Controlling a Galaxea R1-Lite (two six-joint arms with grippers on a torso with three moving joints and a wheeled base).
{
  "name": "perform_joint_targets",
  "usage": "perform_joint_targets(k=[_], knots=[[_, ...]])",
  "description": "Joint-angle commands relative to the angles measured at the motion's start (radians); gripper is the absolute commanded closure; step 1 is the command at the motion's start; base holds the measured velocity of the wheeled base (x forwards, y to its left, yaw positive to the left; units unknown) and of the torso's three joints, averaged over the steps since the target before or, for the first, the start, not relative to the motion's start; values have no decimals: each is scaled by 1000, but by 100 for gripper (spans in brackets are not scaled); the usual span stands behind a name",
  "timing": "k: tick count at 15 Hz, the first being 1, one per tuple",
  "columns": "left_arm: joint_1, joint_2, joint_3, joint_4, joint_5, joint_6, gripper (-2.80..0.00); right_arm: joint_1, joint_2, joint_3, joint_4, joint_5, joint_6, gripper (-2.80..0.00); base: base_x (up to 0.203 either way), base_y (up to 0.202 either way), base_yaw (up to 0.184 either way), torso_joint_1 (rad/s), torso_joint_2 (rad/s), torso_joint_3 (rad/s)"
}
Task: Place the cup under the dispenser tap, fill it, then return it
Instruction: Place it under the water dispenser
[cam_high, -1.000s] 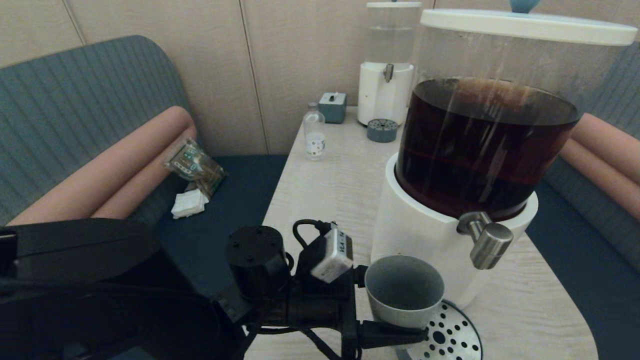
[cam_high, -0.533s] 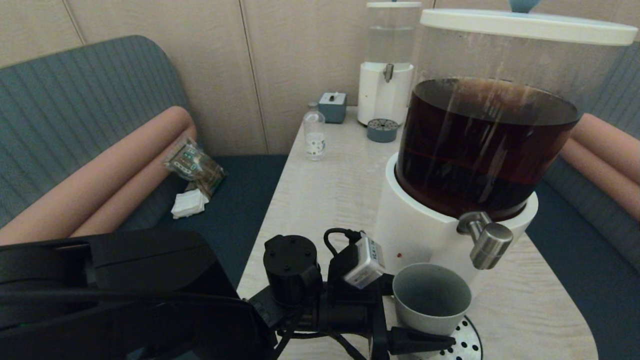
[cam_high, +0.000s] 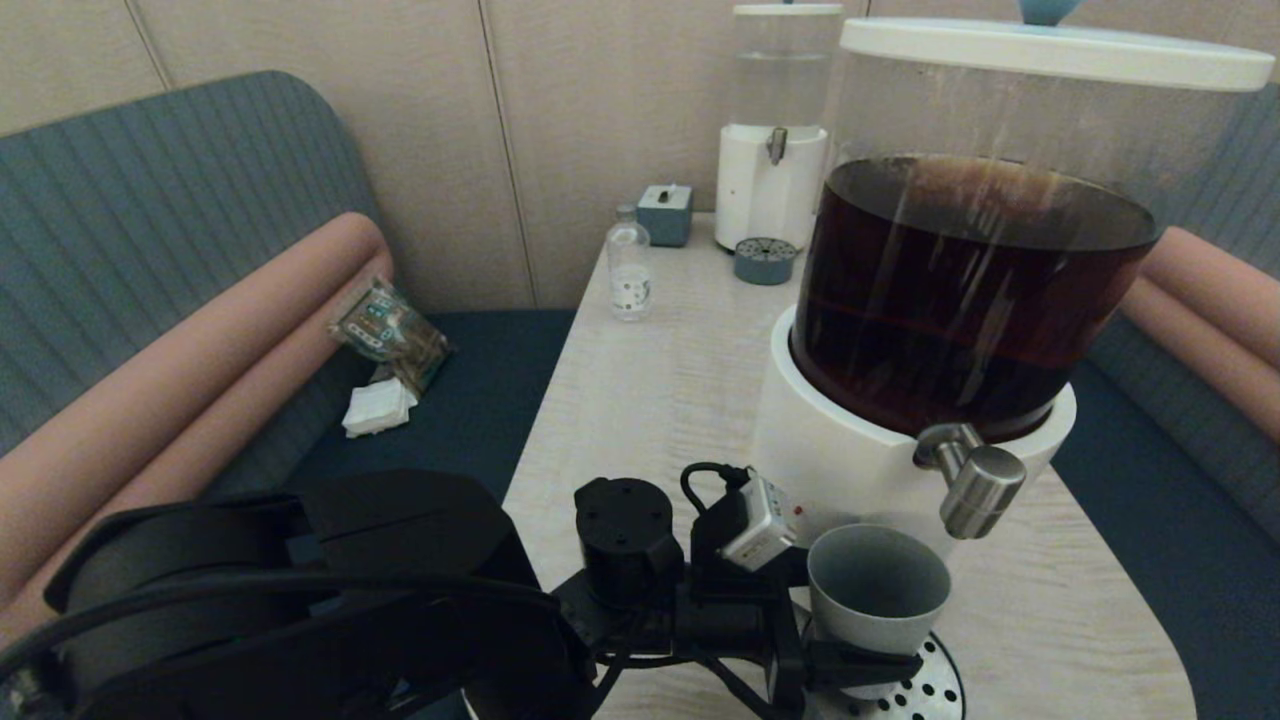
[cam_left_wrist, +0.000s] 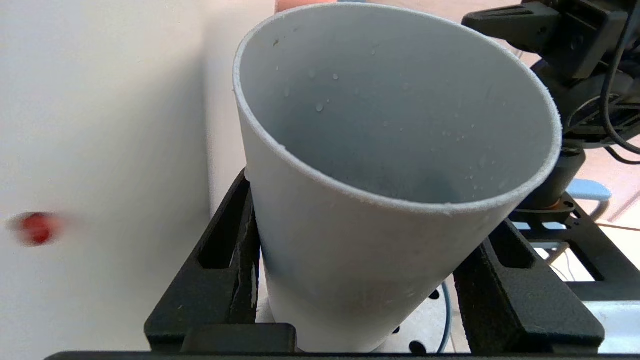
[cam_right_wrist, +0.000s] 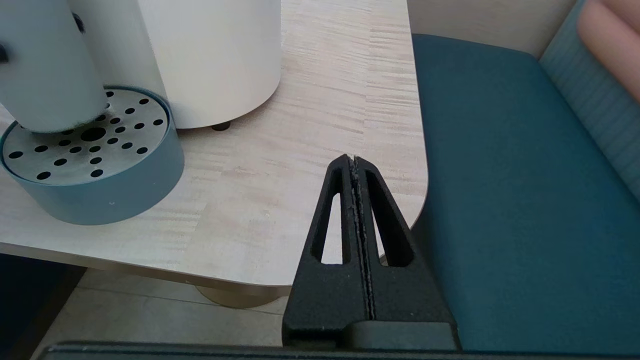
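The grey cup (cam_high: 878, 590) is upright and empty, with droplets inside (cam_left_wrist: 380, 150). My left gripper (cam_high: 865, 622) is shut on the cup's lower body, one black finger on each side (cam_left_wrist: 370, 210). The cup's base is at the perforated steel drip tray (cam_high: 920, 690), at or just above the tray's left part (cam_right_wrist: 85, 150); I cannot tell if it touches. The brushed-steel dispenser tap (cam_high: 975, 485) juts from the white base of the large dispenser (cam_high: 960, 280) of dark liquid, just above and right of the cup's rim. My right gripper (cam_right_wrist: 354, 161) is parked shut off the table's near right corner.
At the table's far end stand a smaller clear-liquid dispenser (cam_high: 775, 130), its small drip tray (cam_high: 765, 260), a grey box (cam_high: 665, 213) and a small glass bottle (cam_high: 630, 265). Blue sofa seats flank the table; a packet (cam_high: 390, 330) lies on the left seat.
My left arm has carried the cup to the right, from beside the dispenser's base to over the drip tray, close under the tap. The right gripper shows no earlier view.
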Motion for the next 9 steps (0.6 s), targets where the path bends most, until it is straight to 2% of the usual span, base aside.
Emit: perform_joint_targets(k=[1,4,9], knots=[[-11,17,-11,-10,-3,-4,0,0,-3,9,0,0,-1,0,0,0,0,0,0,0],[-29,31,-21,-11,29,-10,0,0,-3,9,0,0,-1,0,0,0,0,0,0,0],[-28,42,-52,-11,39,-18,0,0,-3,9,0,0,-1,0,0,0,0,0,0,0]])
